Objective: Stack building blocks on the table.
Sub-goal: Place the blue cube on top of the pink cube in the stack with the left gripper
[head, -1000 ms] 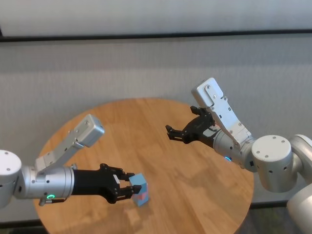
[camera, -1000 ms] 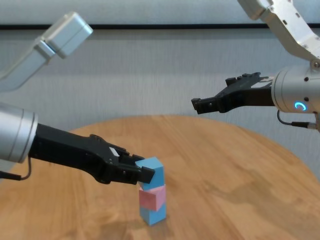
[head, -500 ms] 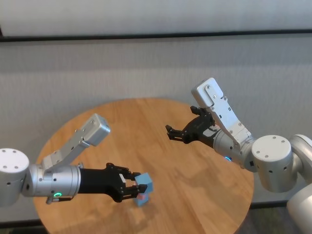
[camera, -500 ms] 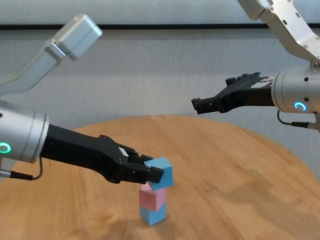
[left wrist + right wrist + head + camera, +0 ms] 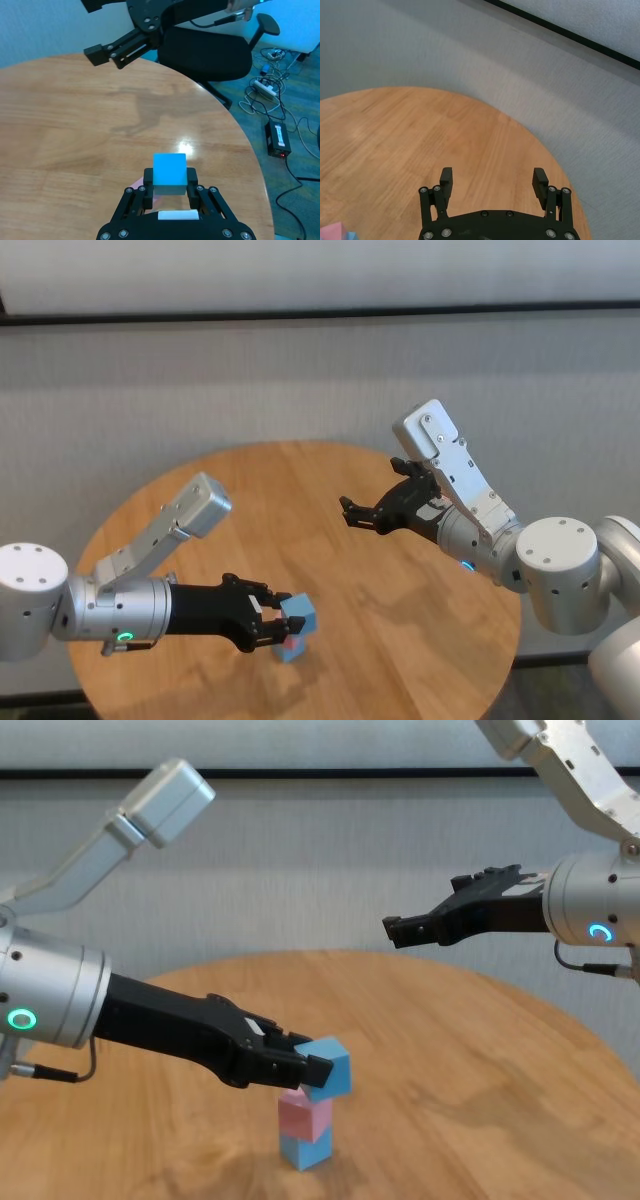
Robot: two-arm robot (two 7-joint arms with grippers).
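Left tool [image 5: 312,1070] grasping the top blue cube [image 5: 328,1068].
We see it just above the pink cube [image 5: 307,1116], offset toward our right.

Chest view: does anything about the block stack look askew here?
Yes. The top light blue block, clamped in the left gripper, sits twisted and shifted right over the pink block, overhanging it. The pink one sits squarely on the bottom blue block. The right gripper hovers open, apart.

right gripper [image 5: 492,185]: black two-fingered, hanging above the table with jaws spread wide, gripping nothing
table [image 5: 420,145]: round, light brown wood-grain top, lying beneath
pink cube [image 5: 331,233]: matte corner showing at the frame's edge
wall [image 5: 470,55]: grey, standing beyond
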